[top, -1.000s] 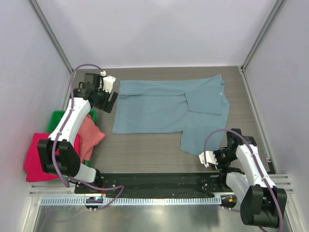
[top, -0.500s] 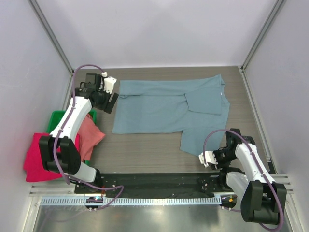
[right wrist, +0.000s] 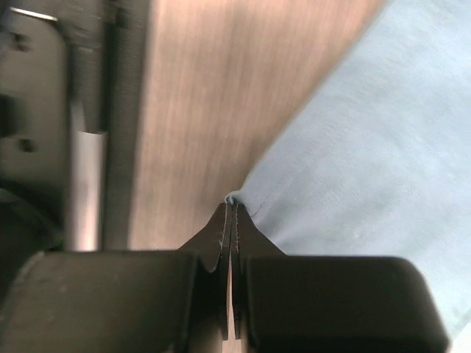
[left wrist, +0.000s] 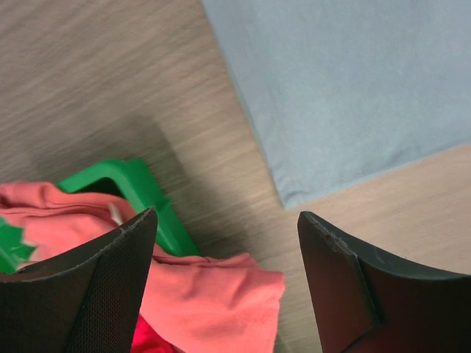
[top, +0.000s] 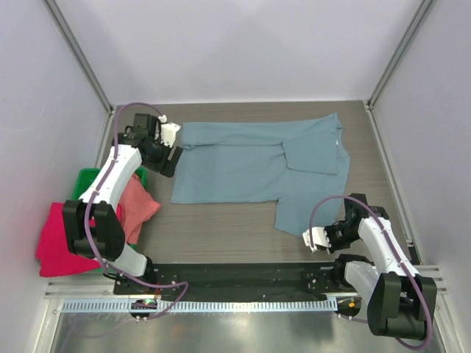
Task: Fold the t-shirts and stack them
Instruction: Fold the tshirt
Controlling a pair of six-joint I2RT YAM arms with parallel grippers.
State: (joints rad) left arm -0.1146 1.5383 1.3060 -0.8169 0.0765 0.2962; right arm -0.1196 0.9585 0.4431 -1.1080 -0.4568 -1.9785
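Observation:
The slate-blue t-shirt (top: 250, 163) lies spread flat mid-table, with a flap reaching toward the near right. It also shows in the left wrist view (left wrist: 346, 88) and the right wrist view (right wrist: 383, 147). My right gripper (top: 329, 229) is shut on that flap's near hem, with the cloth edge pinched at the fingertips (right wrist: 230, 207). My left gripper (top: 171, 153) is open and empty. It hovers just off the shirt's left edge, above bare table (left wrist: 228, 220). The salmon-pink shirt (top: 136, 206) and the crimson-pink shirt (top: 53, 239) lie crumpled at the left.
A green plastic bin (top: 87, 180) sits at the left edge under the pink shirts, and its corner shows in the left wrist view (left wrist: 147, 193). A black base rail (top: 235, 276) runs along the near edge. Enclosure walls stand on three sides.
My left gripper has turned and shifted slightly beside the blue shirt's left edge. The right arm has barely moved and has just closed its gripper on the hem.

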